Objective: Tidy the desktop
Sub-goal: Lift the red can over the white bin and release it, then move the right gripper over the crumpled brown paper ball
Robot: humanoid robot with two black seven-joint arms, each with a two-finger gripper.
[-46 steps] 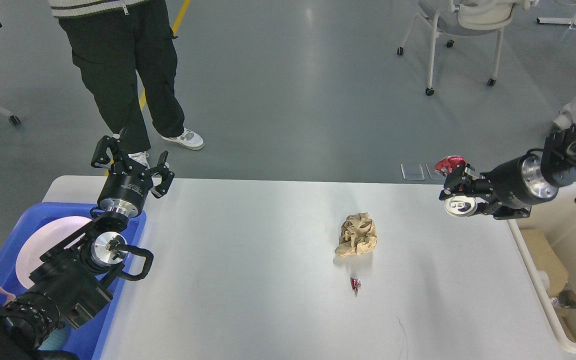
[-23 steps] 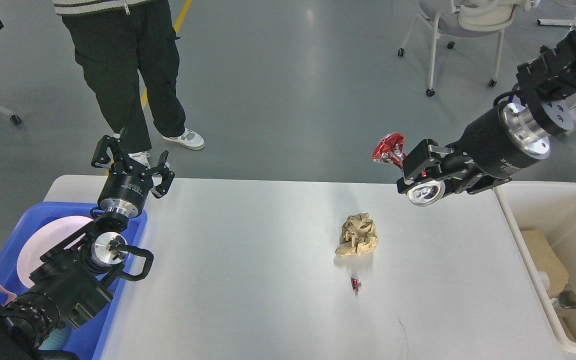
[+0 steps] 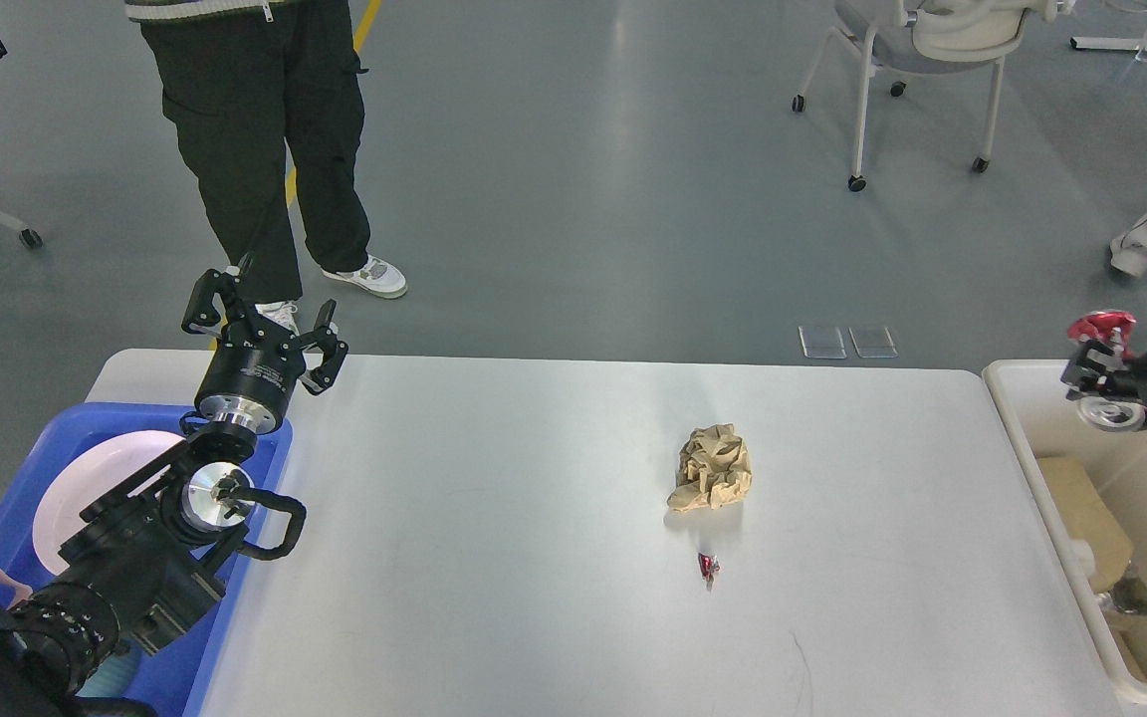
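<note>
Gleaming white-grey desktop (image 3: 494,558), rounded corners, crumpled brown paper (image 3: 712,467), possibly a red scrap (image 3: 707,567)

A robotics lab or open workshop hall is showing here: glossy grey floor (image 3: 573,199) bearing a yellow line (image 3: 366,25), wheeled chair (image 3: 917,60), bystander (image 3: 265,139) standing watching.

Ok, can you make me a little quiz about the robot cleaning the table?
1. True or false: the crumpled brown paper lies on the desktop.
2. What colour is the crushed can in the right gripper?
3. Where is the pink plate? A: on the floor. B: in the blue tray. C: in the cream bin.

Key: 1 true. 2 red. 3 B.
</note>
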